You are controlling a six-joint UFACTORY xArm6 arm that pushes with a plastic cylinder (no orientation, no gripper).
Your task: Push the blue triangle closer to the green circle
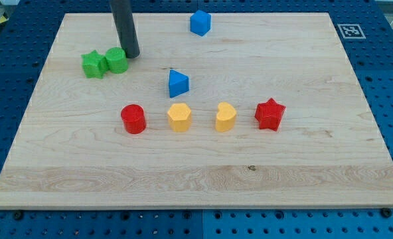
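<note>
Rod's tip [133, 56] sits just right of the green circle [116, 60] — no end effector on this arm, nothing held. Blue triangle [178, 83] lies apart, toward the table [283, 186] centre.

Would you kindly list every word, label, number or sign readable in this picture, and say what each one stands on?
No readable words, brands or numbers anywhere.
One sign: a black-and-white square fiducial marker, on the blue table surface just outside the wooden board's corner at the view's top right; it is a pattern, not text.
The blocks, such as the blue triangle and green circle, carry no markings.
</note>
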